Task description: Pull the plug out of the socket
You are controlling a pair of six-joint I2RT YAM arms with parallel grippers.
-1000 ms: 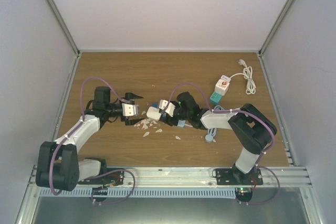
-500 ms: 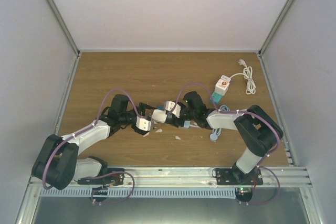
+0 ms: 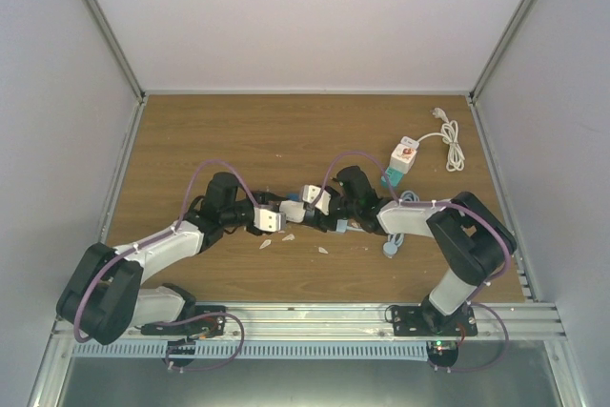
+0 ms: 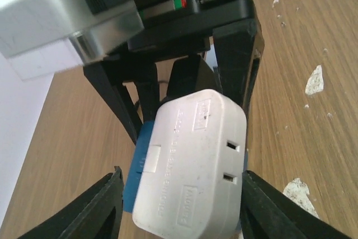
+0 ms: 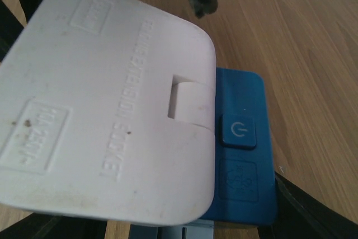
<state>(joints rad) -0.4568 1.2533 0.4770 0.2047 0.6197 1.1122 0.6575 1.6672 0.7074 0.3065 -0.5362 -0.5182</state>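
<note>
A white socket block [image 4: 190,166] sits joined to a blue plug [image 5: 243,155] with a power button. The pair hangs just above the table at mid-table [image 3: 288,205], between the two arms. My right gripper [image 5: 179,228] is shut on the pair from the right; its black fingers [image 4: 238,60] straddle the far end in the left wrist view. My left gripper [image 4: 183,177] comes from the left, with one finger on each side of the pair, still closing. The plug's pins are hidden.
A second white-and-teal adapter [image 3: 401,161] with a coiled white cable [image 3: 448,140] lies at the back right. A blue cable [image 3: 386,247] lies by the right arm. White scraps [image 3: 267,242] dot the wood [image 3: 191,131] beneath the grippers.
My left arm swung right to the block, and its wide-open jaws closed in around the white socket. The right arm shifted slightly right, still holding the pair.
</note>
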